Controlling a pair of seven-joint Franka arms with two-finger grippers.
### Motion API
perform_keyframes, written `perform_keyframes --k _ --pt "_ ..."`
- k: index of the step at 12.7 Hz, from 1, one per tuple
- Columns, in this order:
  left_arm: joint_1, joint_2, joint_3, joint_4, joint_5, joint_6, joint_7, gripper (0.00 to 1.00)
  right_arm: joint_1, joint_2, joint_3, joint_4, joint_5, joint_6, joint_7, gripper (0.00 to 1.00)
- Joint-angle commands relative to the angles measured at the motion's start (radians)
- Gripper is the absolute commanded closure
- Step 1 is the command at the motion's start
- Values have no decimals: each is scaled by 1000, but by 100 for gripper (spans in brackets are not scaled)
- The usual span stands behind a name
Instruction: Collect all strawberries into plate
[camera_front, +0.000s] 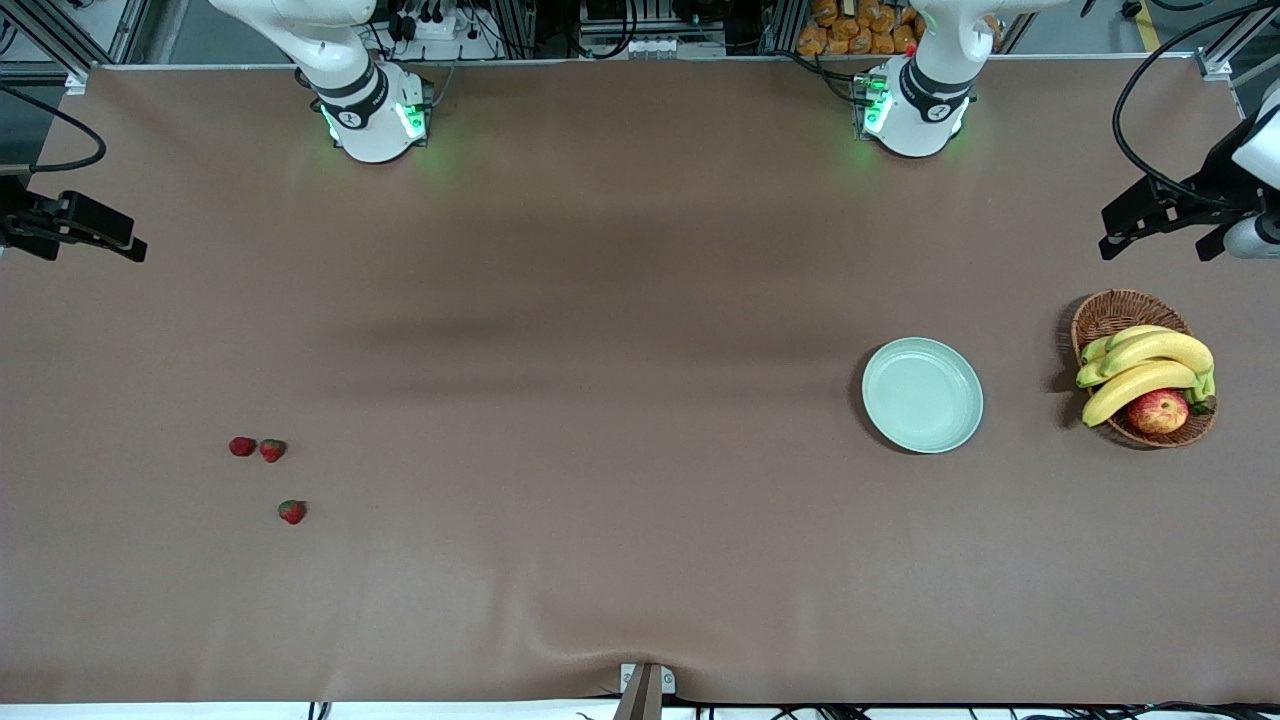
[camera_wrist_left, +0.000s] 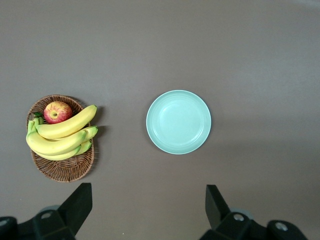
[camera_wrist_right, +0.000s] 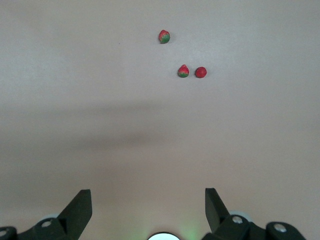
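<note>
Where the plate (camera_front: 922, 395) sits, toward the left arm's end of the table: pale mint-green, round, shallow, raised rim, nothing in it. Seen likewise bare in the left wrist view (camera_wrist_left: 178, 121). Just beside it, closer still to the left arm's end: brown wicker basket (camera_front: 1110, 312), holding a bunch of yellow bananas (camera_front: 1145, 370) and 1 red-yellow apple (camera_front: 1158, 411); apple nearer to the front camera than most of the bunch. Basket and plate apart, not touching.

Strawberries: 3, all on the bare brown table cover (camera_front: 600, 450) toward the right arm's end, well apart from the plate. 2 lying close side by side, first strawberry (camera_front: 242, 446) and second strawberry (camera_front: 272, 450), whether touching cannot be told. Third strawberry (camera_front: 292, 512) alone, nearer to the front camera than the pair. Red bodies, green caps visible in the right wrist view. Open cover between berries and plate. Fold in the cover at the edge closest to the front camera, by a clamp (camera_front: 645, 688).

Left gripper (camera_front: 1165, 222): held up over the left arm's end of the table, above the basket area; fingers wide apart, holding nothing, as shown in its wrist view (camera_wrist_left: 147, 207). Right gripper (camera_front: 75, 230): held up over the right arm's end of the table; fingers wide apart, holding nothing (camera_wrist_right: 147, 207). Neither gripper touching any item.
</note>
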Motion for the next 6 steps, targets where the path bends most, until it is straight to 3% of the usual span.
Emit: perform_keyframes --k 1,6 --pt "6 -4 -5 -7 -10 13 15 0 4 1 1 -6 -18 4 5 0" --pt "6 -1 -5 -10 -10 15 15 0 2 42 1 -7 -18 38 5 0"
